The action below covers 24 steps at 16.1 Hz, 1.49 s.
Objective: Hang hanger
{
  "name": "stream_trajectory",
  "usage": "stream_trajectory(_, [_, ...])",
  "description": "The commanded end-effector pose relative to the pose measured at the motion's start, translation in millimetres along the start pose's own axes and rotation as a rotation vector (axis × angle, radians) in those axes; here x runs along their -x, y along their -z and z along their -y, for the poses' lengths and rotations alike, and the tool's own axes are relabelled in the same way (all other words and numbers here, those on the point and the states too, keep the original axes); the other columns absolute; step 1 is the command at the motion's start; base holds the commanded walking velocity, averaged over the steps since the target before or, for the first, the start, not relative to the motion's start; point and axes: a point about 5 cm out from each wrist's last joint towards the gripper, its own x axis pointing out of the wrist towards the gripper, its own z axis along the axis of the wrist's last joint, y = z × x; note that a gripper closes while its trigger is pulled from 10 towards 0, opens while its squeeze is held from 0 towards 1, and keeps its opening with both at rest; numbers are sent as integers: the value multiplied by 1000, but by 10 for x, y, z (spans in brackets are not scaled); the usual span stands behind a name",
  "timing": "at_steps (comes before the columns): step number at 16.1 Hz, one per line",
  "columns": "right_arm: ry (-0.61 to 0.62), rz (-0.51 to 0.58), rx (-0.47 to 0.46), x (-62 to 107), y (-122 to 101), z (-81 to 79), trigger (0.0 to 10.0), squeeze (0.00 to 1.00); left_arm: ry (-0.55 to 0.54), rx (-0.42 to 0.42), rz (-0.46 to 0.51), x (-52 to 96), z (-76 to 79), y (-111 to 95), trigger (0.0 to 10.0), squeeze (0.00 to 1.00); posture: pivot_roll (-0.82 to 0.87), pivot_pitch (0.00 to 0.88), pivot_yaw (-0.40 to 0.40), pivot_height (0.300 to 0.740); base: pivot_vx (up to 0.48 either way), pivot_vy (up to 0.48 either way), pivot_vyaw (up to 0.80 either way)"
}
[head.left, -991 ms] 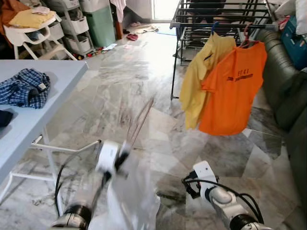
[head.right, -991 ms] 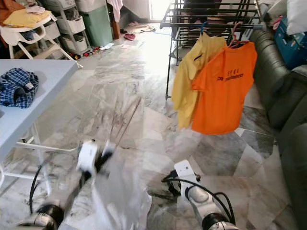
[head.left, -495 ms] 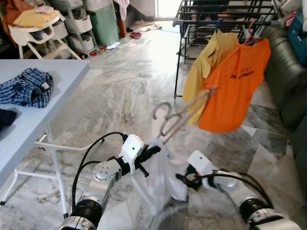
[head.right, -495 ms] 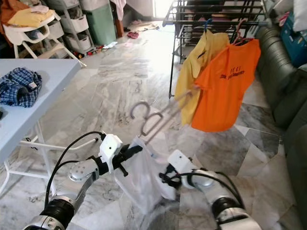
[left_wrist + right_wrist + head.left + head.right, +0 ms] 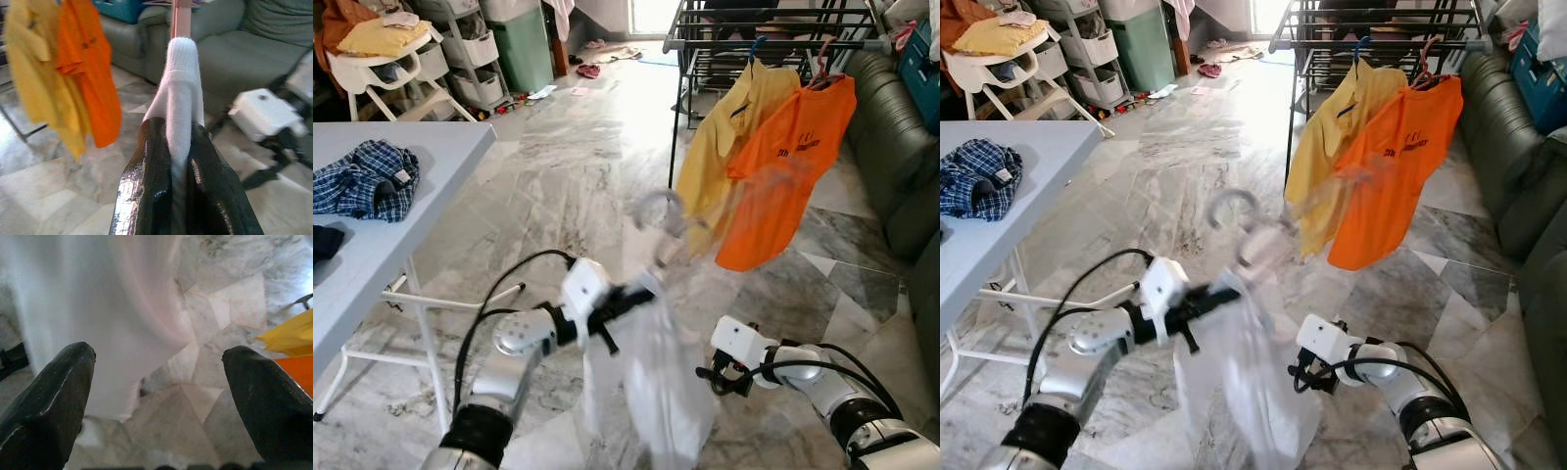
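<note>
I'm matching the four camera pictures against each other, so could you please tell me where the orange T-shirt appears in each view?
Left eye view: orange T-shirt upper right, hanging from the drying rack.
Right eye view: upper right, same rack.
Left wrist view: upper left.
Right wrist view: a sliver at the right edge.
Shared landmark: the yellow shirt beside it.

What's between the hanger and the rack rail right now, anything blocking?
The hanging shirts are partly in between, over open marble floor. The left gripper holds the white garment on its hanger. On the rail a yellow shirt and orange shirt already hang.
</note>
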Motion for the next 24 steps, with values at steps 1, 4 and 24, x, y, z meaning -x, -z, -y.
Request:
stream_trajectory(1, [26,24,19,-15,-95,75,10000,0,6,-11,21,32,-24,-84,10000,0,-78,27,90,740,0,0,0])
stream_trajectory(4, [52,41,23,-56,-153,71,0,0,41,13,27,25,74,-137,10000,0,-74,25,91,740,0,0,0])
stream_trajectory(24, [-42,-55,59,-96,-54,-53,10000,498,165,1,52,24,252,-458,10000,0,-54,31,95,740,0,0,0])
